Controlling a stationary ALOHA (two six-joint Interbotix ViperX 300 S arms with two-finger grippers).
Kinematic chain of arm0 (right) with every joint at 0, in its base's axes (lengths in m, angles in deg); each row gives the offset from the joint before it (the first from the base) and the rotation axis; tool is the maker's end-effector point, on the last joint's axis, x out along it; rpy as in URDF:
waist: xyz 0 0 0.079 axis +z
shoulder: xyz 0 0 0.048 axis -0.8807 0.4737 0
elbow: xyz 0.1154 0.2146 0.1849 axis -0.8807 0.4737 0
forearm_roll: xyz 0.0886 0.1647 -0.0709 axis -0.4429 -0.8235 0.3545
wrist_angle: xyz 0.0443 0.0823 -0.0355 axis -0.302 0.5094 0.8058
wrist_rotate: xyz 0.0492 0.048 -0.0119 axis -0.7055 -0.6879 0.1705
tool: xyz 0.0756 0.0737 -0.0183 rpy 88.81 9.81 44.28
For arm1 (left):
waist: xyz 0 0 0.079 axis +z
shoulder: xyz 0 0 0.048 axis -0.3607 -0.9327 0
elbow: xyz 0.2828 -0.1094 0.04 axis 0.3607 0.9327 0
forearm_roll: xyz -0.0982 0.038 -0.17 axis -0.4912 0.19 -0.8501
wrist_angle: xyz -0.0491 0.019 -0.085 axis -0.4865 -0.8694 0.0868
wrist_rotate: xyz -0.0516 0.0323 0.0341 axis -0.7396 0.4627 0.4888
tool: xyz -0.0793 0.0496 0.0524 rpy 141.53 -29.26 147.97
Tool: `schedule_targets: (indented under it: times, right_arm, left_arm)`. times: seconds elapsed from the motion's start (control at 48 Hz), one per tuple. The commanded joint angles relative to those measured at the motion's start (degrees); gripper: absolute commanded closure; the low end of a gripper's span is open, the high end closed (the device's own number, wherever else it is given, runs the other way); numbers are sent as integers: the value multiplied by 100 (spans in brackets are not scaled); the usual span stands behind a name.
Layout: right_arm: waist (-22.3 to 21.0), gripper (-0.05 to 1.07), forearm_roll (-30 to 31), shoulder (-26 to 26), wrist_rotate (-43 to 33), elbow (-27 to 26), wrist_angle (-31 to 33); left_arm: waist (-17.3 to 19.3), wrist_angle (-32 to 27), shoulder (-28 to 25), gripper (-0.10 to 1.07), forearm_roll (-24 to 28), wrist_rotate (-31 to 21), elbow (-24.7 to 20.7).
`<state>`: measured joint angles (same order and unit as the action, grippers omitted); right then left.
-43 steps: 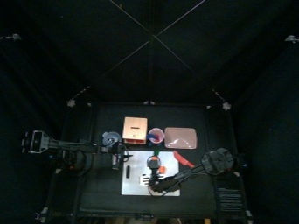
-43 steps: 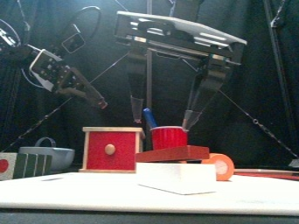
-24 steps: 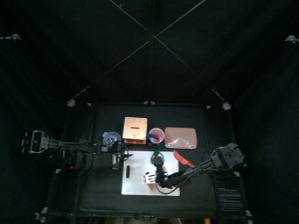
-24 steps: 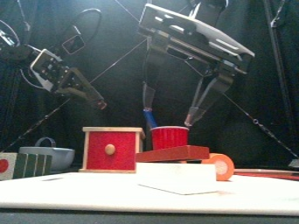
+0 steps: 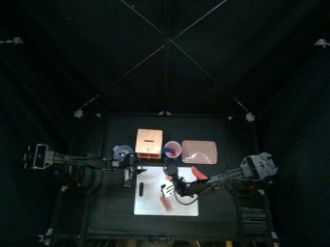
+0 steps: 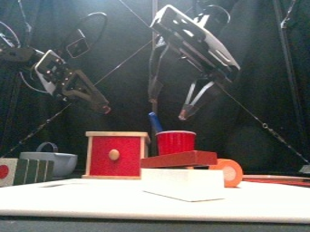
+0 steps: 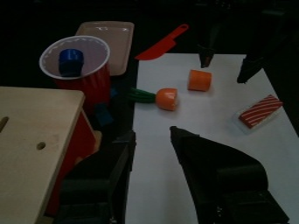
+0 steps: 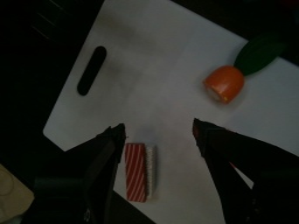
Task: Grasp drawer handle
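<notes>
The drawer (image 6: 115, 154) is a tan wooden box with a red front and a round wooden handle (image 6: 114, 154). It stands at the table's back left (image 5: 151, 141). My left gripper (image 6: 100, 101) hangs open above and left of it, apart from the handle. The left wrist view shows the box's tan top (image 7: 35, 131) beside the open left gripper (image 7: 149, 133). My right gripper (image 6: 169, 107) is open and empty, high over the white sheet (image 8: 163, 61), and shows open in its wrist view (image 8: 158, 129).
A red cup (image 6: 177, 142) holding a blue thing stands right of the drawer. The pinkish square (image 5: 200, 150) lies at the back right. On the white sheet lie an orange carrot piece (image 8: 225, 81) and a red-striped piece (image 8: 140, 169), and a red knife (image 7: 163, 42) lies off the sheet's right edge.
The right gripper has tilted and risen a little, drawing back over the white sheet. The left arm has stayed in place.
</notes>
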<state>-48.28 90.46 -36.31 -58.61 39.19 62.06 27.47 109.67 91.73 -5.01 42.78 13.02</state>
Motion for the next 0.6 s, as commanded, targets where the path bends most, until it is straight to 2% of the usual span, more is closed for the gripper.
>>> schedule_targets:
  times: [0.0,0.188,0.458,0.583]
  right_arm:
    - [-88,8,-105,-308,396,-9,-79]
    - [-246,8,-149,-589,1187,237,-387]
    - [-624,9,-123,-1125,1380,976,-1459]
    - [-729,9,-70,-1187,1389,1090,-1793]
  left_arm:
    - [18,53,79,20,-114,0,-70]
    - [-9,53,264,20,-387,-9,-9]
    - [-9,53,334,20,-598,0,114]
    - [-18,62,325,20,-633,-18,149]
